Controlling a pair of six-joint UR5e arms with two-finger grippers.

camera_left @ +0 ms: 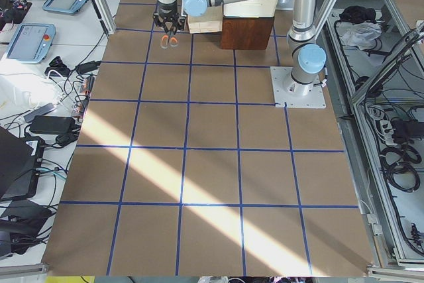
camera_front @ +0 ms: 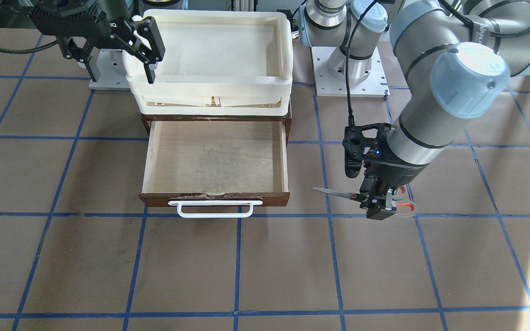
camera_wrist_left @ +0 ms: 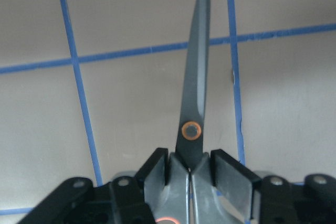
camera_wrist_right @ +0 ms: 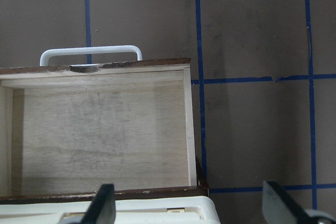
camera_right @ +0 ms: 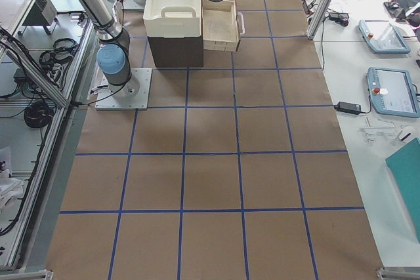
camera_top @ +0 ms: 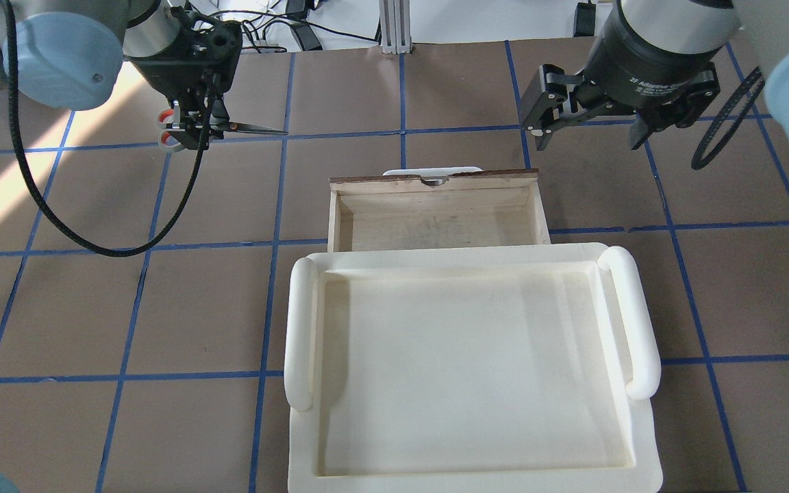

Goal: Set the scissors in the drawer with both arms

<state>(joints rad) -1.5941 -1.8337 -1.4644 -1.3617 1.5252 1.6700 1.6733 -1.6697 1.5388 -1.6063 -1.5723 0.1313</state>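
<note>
The scissors (camera_front: 338, 193) have grey handles with orange-red lining and dark blades. My left gripper (camera_front: 377, 203) is shut on them near the pivot and holds them flat over the table, blades pointing toward the drawer (camera_front: 216, 156). In the left wrist view the fingers (camera_wrist_left: 157, 174) clamp the scissors (camera_wrist_left: 195, 93). From overhead the scissors (camera_top: 251, 127) and left gripper (camera_top: 192, 127) are far left of the drawer (camera_top: 435, 219). The drawer is pulled open and empty. My right gripper (camera_top: 590, 133) is open and empty, above the drawer's right side (camera_wrist_right: 105, 129).
A white plastic tray (camera_top: 298, 322) sits on top of the dark-brown cabinet, behind the open drawer. The drawer's white bar handle (camera_front: 214, 209) sticks out toward the far side. The brown table has a blue tape grid (camera_front: 237, 262).
</note>
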